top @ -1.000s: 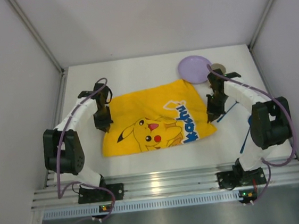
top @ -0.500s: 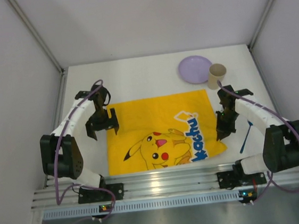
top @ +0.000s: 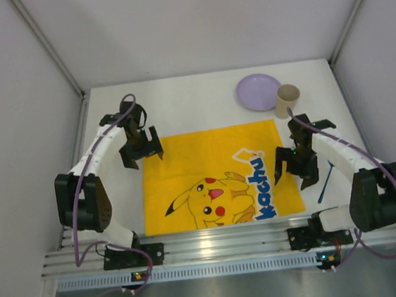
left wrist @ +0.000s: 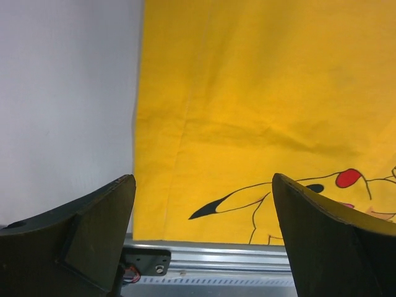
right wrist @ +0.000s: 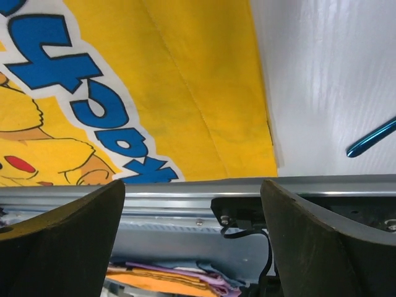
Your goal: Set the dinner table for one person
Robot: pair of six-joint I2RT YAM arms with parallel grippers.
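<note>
The dinner table fills the floor of the cell, and the yellow Pikachu mat lies flat on its near half, the mat's near edge running along the aluminium rail at the table's near edge. The left gripper hangs over the mat's far left corner and the right gripper over its right edge. Both have their fingers spread wide, and the wrist views show nothing between them. The mat-laying step looks finished, so the setting proper comes next. The purple plate sits by the far right corner with the paper cup just beside it; whether the two touch is hard to tell from above. A thin blue utensil, possibly a spoon or fork, lies by the right edge, apart from the mat. The likely next move is for the right arm to reach back for the plate's rim, which calls for a low, shallow approach that does not nudge the cup.
</note>
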